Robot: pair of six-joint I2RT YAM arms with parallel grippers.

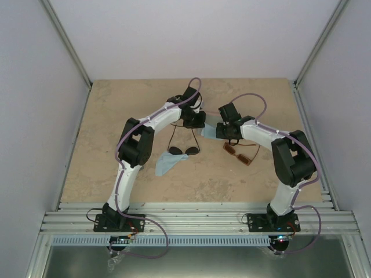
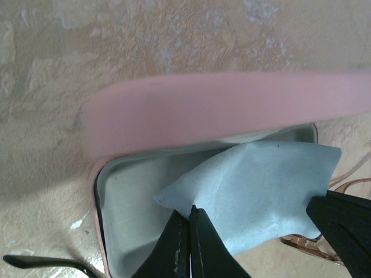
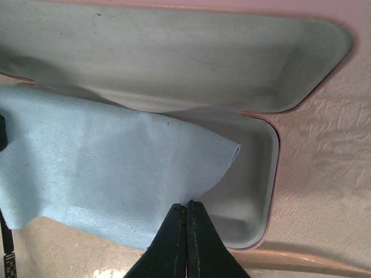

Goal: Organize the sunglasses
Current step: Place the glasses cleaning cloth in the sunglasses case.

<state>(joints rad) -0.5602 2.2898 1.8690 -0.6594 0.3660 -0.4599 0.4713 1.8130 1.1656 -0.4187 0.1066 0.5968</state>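
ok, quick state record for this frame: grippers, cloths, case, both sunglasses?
left gripper: shut on held cloth
right gripper: shut on the same cloth's other edge
held cloth: light blue, spans between grippers over the case
pink case: open, no glasses in the visible part
black wire sunglasses: on table, outside case
amber sunglasses: on table, outside case
second cloth: on table beside black pair
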